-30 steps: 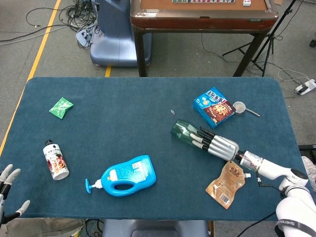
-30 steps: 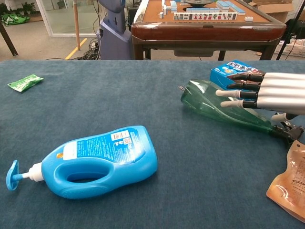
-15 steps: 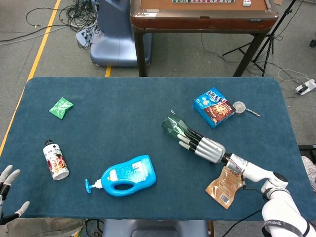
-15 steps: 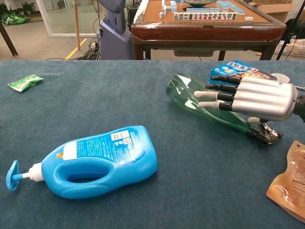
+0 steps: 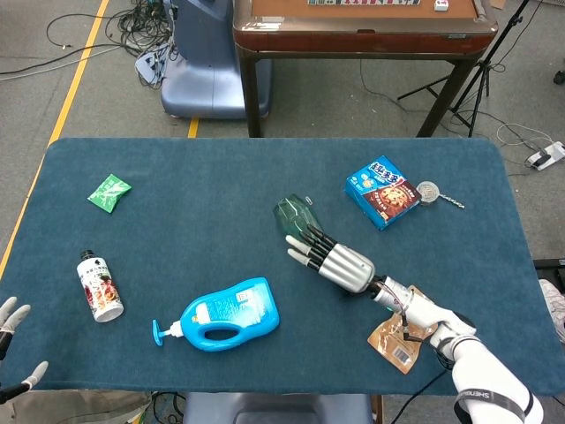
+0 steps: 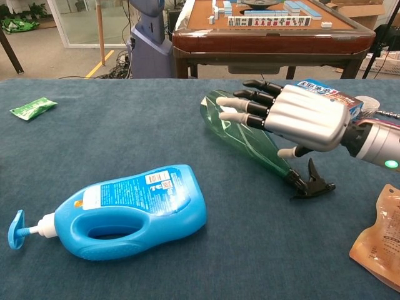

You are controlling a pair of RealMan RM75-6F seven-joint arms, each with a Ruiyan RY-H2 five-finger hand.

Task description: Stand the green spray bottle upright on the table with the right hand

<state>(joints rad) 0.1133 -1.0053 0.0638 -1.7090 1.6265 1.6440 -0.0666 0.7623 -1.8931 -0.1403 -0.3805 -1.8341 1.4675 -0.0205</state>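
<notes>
The green spray bottle (image 5: 294, 215) (image 6: 248, 146) is translucent, with a black trigger nozzle (image 6: 310, 185). It lies flat on the table, its base toward the upper left. My right hand (image 5: 341, 263) (image 6: 297, 116) is open and pushes against its body. Only fingertips of my left hand (image 5: 12, 312) show, spread and holding nothing, past the table's near left edge.
A blue detergent bottle (image 5: 228, 314) (image 6: 128, 210) lies left of the spray bottle. A brown pouch (image 5: 403, 332) (image 6: 380, 241) lies by my right forearm. A blue cookie box (image 5: 381, 192) (image 6: 320, 90) is behind. A green sachet (image 5: 109, 192) and a small bottle (image 5: 99, 285) lie far left.
My right hand has pushed the spray bottle to the left, toward the middle of the table. The bottle has turned but still lies flat.
</notes>
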